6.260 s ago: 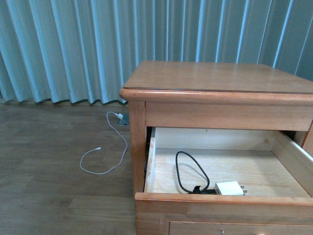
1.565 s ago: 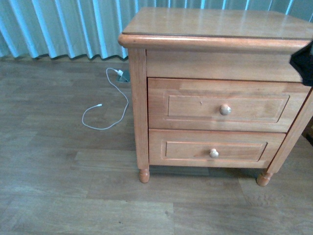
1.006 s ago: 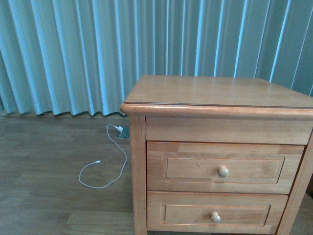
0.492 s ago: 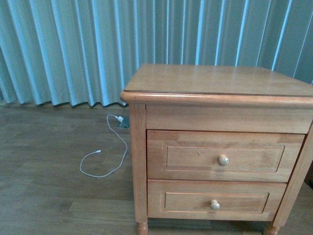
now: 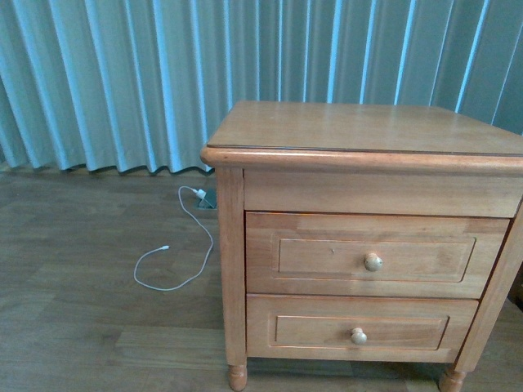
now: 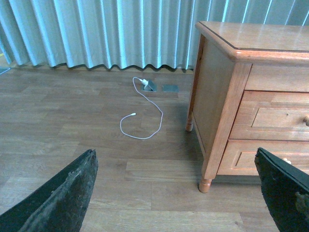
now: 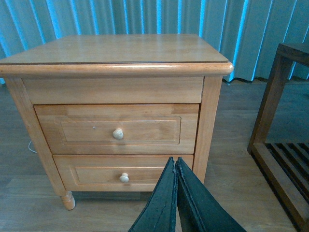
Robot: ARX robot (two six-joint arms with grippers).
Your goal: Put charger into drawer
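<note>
The drawer [image 5: 372, 255], the upper of two in the wooden nightstand [image 5: 359, 131], is seen pushed fully flush. The charger is not visible in any view; it is judged to be shut inside, leaving the task apparently complete. The left gripper [image 6: 169, 203] is spread wide, empty. The right gripper [image 7: 176, 193] is pressed together on nothing, below the drawer's knob [image 7: 118, 134]. A white cable [image 5: 176, 261] lies on the floor beside the nightstand.

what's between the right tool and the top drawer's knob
Only air and the lower drawer front: in the right wrist view the shut right tool hangs apart from the drawer and its knob.
</note>
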